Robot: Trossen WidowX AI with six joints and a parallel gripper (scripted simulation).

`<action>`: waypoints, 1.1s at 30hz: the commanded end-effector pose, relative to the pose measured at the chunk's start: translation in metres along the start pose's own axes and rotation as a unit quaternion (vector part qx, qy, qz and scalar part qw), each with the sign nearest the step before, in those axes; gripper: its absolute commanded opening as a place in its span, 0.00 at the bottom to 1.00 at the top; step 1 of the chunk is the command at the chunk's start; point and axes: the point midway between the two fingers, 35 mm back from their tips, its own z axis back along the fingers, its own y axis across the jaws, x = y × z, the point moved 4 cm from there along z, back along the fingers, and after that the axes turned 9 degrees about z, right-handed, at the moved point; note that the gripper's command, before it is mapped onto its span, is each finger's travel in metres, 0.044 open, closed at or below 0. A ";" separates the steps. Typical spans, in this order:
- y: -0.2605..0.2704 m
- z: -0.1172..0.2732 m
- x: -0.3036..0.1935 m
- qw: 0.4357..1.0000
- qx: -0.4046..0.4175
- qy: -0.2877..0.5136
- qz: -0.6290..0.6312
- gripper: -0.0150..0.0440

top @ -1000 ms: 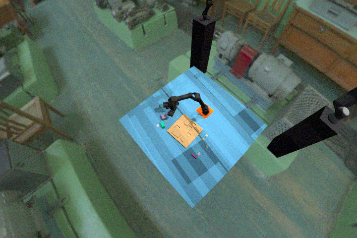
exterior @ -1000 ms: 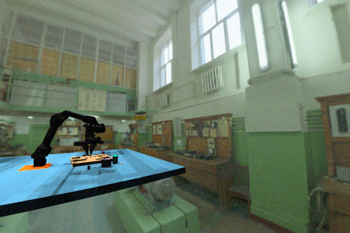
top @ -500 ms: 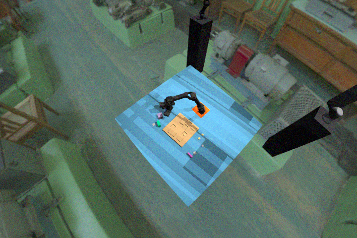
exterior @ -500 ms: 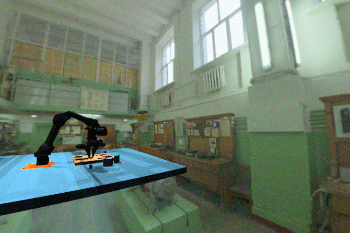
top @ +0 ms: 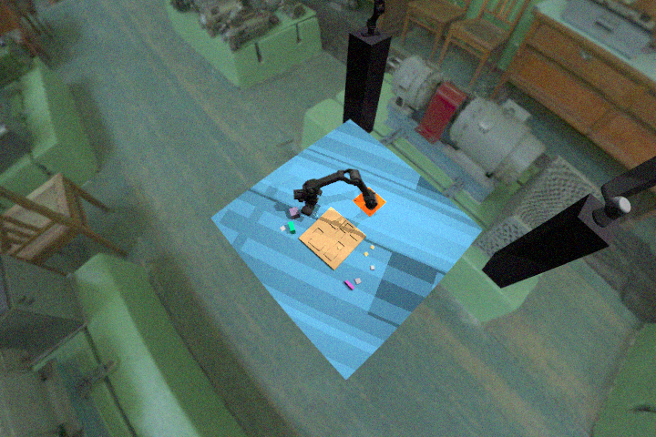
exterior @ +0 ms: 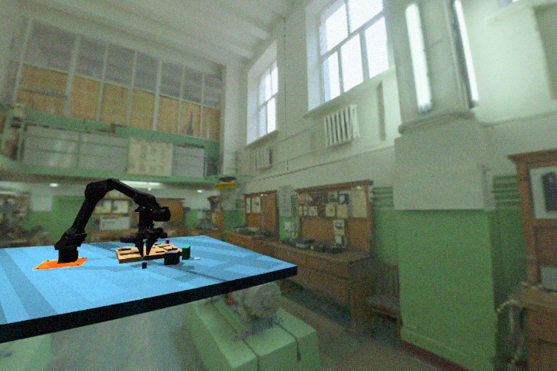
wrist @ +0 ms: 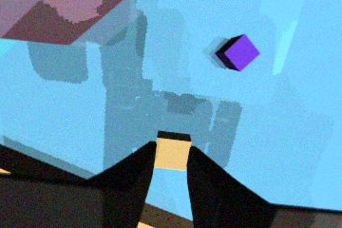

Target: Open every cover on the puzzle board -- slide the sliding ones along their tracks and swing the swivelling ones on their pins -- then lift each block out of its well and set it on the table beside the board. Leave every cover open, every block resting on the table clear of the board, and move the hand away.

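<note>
The counter is blue, banded in lighter and darker strips. Black hand, tan block between its fingertips; purple cube toward one o'clock in the wrist view. In the top view: tan board, orange base plate at one o'clock from it, green block at ten.

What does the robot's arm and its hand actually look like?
The arm is black all over, with slim links joined at chunky, angular joints. Its hand is black too, with two fingers that narrow toward their tips. I can't make out any cables or markings.
</note>
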 end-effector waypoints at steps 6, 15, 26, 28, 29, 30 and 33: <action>-0.001 -0.016 -0.003 1.000 0.000 0.004 0.002 0.39; -0.002 -0.030 -0.005 1.000 0.000 0.004 0.002 0.39; -0.002 -0.029 -0.004 1.000 -0.001 0.001 0.000 0.70; -0.002 -0.029 -0.004 1.000 -0.001 0.001 0.000 0.79; -0.002 -0.029 -0.004 1.000 -0.001 0.001 0.000 0.83; -0.002 -0.029 -0.004 1.000 -0.001 0.001 0.000 0.88; -0.002 -0.027 -0.004 1.000 -0.001 0.001 0.000 1.00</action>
